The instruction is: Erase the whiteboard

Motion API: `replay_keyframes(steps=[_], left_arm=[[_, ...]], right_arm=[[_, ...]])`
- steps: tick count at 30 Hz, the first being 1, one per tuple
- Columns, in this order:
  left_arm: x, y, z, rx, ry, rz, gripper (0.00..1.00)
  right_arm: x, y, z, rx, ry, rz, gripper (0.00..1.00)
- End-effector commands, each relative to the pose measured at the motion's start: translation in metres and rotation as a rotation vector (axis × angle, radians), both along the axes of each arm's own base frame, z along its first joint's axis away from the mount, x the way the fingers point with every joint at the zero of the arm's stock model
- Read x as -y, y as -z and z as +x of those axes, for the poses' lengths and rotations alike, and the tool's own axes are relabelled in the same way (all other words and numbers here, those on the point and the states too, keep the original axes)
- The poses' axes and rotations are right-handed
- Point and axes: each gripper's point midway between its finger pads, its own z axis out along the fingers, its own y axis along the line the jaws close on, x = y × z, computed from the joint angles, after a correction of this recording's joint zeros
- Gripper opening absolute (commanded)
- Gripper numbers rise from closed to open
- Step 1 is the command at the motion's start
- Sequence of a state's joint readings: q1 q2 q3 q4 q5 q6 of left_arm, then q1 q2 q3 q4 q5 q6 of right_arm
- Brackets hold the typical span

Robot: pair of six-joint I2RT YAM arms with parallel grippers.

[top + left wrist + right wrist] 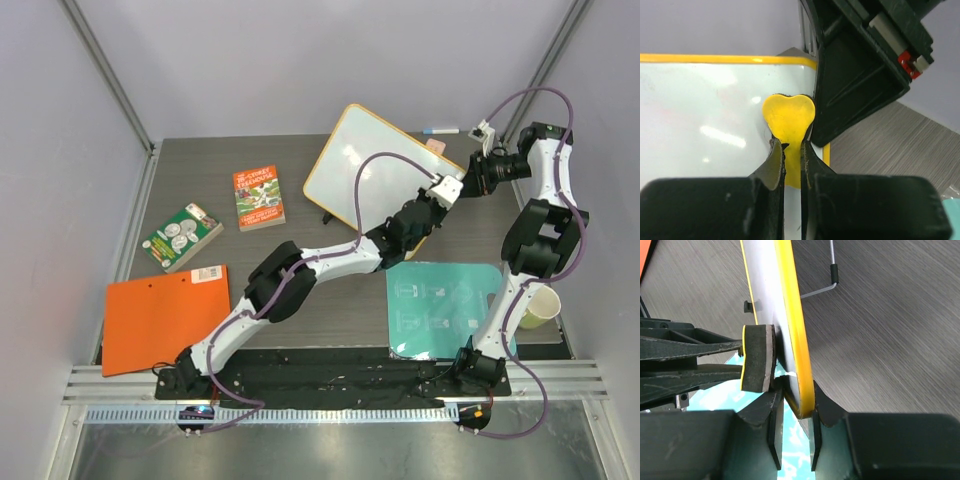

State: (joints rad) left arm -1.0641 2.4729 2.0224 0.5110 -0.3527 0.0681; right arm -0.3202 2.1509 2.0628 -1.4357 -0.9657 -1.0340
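mat (440, 300), folder (165, 318), cup (537, 308) around whiteboard (350, 160)

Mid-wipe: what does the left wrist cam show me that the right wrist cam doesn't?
Only left wrist: the board's white face head-on, and the heart-shaped yellow back of the eraser pinched in the left claw.

Only right wrist: the board edge-on, with the right claw shut on its yellow rim, the wire stand behind the board and the teal mat below.

Both: the eraser against the board's face, the yellow rim, and part of the other arm's claw.
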Motion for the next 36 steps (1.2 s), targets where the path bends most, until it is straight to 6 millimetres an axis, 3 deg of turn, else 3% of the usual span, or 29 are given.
replay_keyframes(steps=[1, 6, 10, 16, 17, 18, 25, 29, 34, 36], left_arm=[[-0.019, 0.057, -0.002, -0.053, -0.054, 0.178, 0.0], [-0.034, 0.018, 0.033, -0.05, -0.13, 0.088, 0.0], [-0.057, 0.004, 0.068, -0.059, -0.185, 0.061, 0.0], [-0.102, 0.006, 0.104, -0.108, -0.256, 0.054, 0.0], [-0.11, 0.022, 0.105, -0.128, -0.263, 0.083, 0.0], [-0.117, 0.024, 0.109, -0.148, -0.273, 0.063, 0.0], [-0.155, 0.075, 0.09, -0.254, -0.315, 0.158, 0.0], [-0.17, 0.099, 0.058, -0.37, -0.274, 0.165, 0.0], [-0.17, 0.117, 0.023, -0.467, -0.236, 0.175, 0.0], [-0.162, 0.12, 0.008, -0.467, -0.219, 0.197, 0.0]], right_arm=[[-0.005, -0.027, -0.008, 0.12, -0.104, -0.115, 0.01], [-0.006, -0.029, -0.008, 0.124, -0.104, -0.113, 0.01], [-0.005, -0.03, -0.009, 0.125, -0.103, -0.12, 0.01], [-0.006, -0.034, -0.01, 0.129, -0.099, -0.116, 0.01], [-0.006, -0.034, -0.01, 0.131, -0.099, -0.115, 0.01], [-0.007, -0.034, -0.01, 0.131, -0.099, -0.112, 0.01], [-0.01, -0.04, -0.01, 0.139, -0.093, -0.093, 0.01], [-0.011, -0.044, -0.011, 0.146, -0.093, -0.089, 0.01], [-0.013, -0.046, -0.012, 0.149, -0.091, -0.079, 0.01], [-0.013, -0.048, -0.012, 0.153, -0.091, -0.077, 0.01]])
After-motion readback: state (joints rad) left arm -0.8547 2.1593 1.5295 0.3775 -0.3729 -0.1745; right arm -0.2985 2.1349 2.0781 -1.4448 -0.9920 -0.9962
